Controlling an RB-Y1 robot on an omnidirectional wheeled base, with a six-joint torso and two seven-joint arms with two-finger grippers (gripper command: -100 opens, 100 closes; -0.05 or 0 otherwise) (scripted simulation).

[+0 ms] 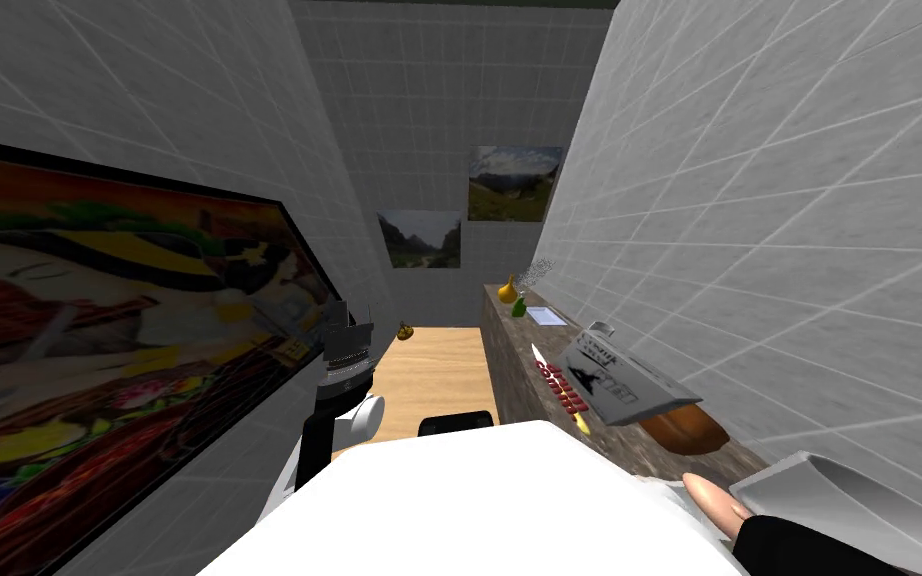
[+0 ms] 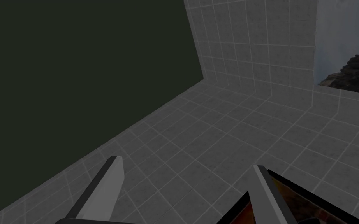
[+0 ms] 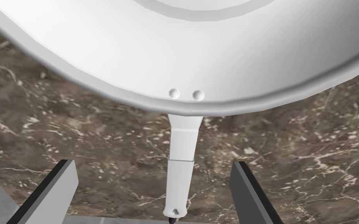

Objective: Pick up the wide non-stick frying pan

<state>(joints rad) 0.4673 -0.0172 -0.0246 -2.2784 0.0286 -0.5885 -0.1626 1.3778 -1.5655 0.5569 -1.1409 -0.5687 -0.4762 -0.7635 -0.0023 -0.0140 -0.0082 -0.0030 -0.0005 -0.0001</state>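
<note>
A wide frying pan [image 3: 182, 50], drawn plain white with a pale grey ring inside its bowl, sits on a brown marbled counter [image 3: 58, 116] by the robot's right side. In the right wrist view two small rivets [image 3: 185, 94] mark the rim where a slim white handle [image 3: 180, 155] runs out toward the right gripper [image 3: 153, 162]. The gripper's jaws stand wide, the handle's end between the two fingers and touching neither. The head view shows what the wrist camera cannot: the pan [image 1: 849, 500] at the near end of the counter [image 1: 519, 380] along the tiled right-hand wall, with a brown loaf [image 1: 684, 428] and a grey printed box [image 1: 614, 380] farther along. There too the left gripper [image 1: 347, 325] is raised beside a large framed picture [image 1: 99, 330] on the opposite wall. The left wrist view has that gripper's [image 2: 187, 161] fingers spread wide on nothing.
</note>
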